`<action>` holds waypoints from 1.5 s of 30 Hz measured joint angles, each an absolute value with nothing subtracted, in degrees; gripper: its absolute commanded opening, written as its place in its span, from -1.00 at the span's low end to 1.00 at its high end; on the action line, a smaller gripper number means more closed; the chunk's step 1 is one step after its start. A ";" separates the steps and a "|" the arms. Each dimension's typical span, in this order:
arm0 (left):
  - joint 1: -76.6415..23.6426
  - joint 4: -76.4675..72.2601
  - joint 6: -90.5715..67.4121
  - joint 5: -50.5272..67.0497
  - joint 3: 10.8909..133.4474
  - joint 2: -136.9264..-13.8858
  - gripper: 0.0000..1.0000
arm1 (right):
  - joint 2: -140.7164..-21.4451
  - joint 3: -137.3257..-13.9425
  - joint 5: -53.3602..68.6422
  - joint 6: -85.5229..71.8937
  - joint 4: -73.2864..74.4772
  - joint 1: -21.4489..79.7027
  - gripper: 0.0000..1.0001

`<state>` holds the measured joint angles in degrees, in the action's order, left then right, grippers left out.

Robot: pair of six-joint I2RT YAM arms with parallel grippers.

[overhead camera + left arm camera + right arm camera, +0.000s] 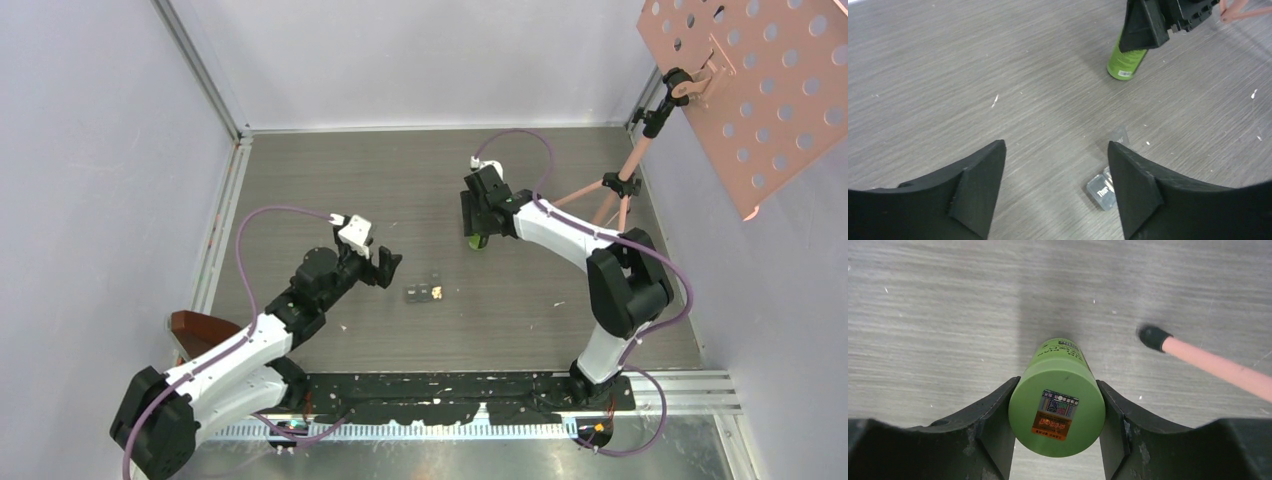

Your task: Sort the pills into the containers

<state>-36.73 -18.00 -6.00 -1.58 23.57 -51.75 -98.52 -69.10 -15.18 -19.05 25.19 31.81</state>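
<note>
The green bottle [1057, 410] with a red-marked sticker on its top stands on the table; it also shows in the top view [477, 242] and the left wrist view [1126, 61]. My right gripper [1057, 432] is shut on the green bottle, one finger pressed on each side; in the top view the right gripper [479, 226] is over it. The small flat case [424, 293] with two pale spots lies mid-table. In the left wrist view the case [1099, 190] looks clear and is partly hidden by my right finger. My left gripper [1055, 187] is open and empty, just left of the case [386, 266].
A pink tripod [612, 190] holding a perforated pink board [760, 90] stands at the back right; one of its legs [1213, 367] lies close to the right of the bottle. A brown object [197, 331] sits at the left edge. Walls enclose the table.
</note>
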 measured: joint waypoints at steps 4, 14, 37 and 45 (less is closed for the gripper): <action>-36.69 -15.75 -10.02 -2.39 23.42 -50.68 0.43 | -100.12 -70.72 -15.20 -18.94 23.57 31.33 0.01; -36.67 -11.86 -15.73 -2.57 22.13 -49.76 0.60 | -100.66 -71.75 -16.82 -17.41 24.32 30.98 0.91; -34.74 -6.52 -43.27 10.76 20.67 -61.49 0.12 | -84.82 -76.73 4.67 -6.04 30.85 36.25 0.13; -34.68 -9.58 -49.50 11.03 20.62 -70.52 0.05 | -94.00 -76.75 6.42 -7.79 32.27 38.48 0.08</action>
<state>-34.68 -9.58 -49.50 11.03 20.62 -70.52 -94.00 -76.75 6.42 -7.79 32.27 38.48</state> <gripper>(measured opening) 0.541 0.551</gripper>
